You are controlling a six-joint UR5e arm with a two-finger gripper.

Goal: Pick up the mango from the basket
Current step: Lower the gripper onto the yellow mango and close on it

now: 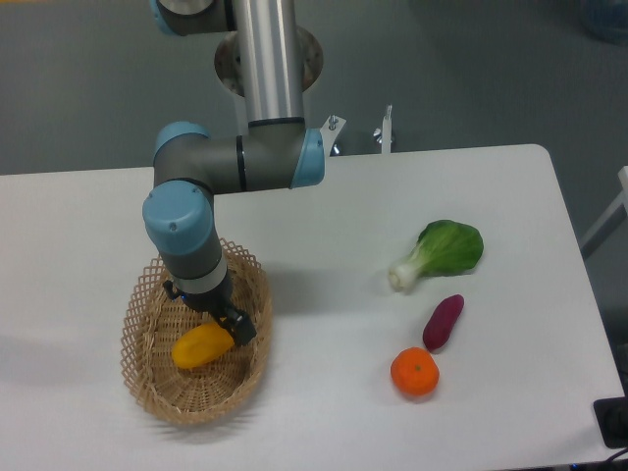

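Note:
The yellow-orange mango lies inside the tan wicker basket at the table's left front. My gripper hangs down into the basket over the mango's right end, and its body hides that end. One dark finger shows at the mango's right tip. The jaws are open.
A green bok choy lies at right centre. Below it are a purple sweet potato and a round orange tangerine. The white table's right edge is well beyond them.

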